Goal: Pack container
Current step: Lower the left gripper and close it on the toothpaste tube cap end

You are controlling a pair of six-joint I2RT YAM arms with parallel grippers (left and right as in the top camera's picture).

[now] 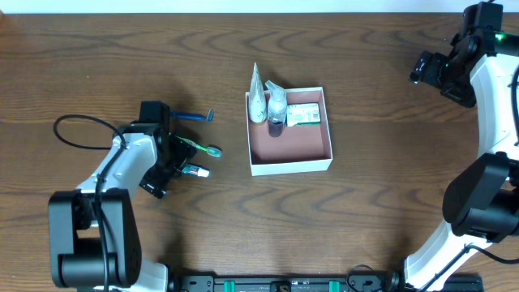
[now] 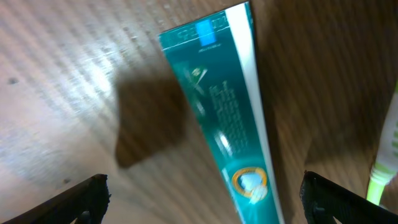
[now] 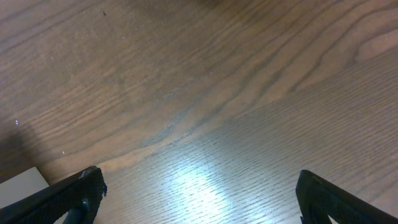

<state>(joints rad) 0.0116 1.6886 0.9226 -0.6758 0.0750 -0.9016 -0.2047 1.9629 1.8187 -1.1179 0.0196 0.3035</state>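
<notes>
1. Mid-pack, by my read. The container sits at table centre and already carries a white tube, a small bottle and a green-and-white packet along its far wall. The near half of its pink-brown floor is bare.
2. The left gripper hangs over the teal tube, fingers spread wide and holding nothing (the tube lies flat, near the green toothbrush).
3. Next call, I'd say: descend, pinch the tube across its width, lift, and carry it right to the free half.
4. The right gripper is at the far right corner, splayed and empty over bare wood.
5. The surface is a dark wood-grain table with glare, and a blue-handled item lies beyond the left arm. Of the room, only a pale strip shows past the far edge.
</notes>
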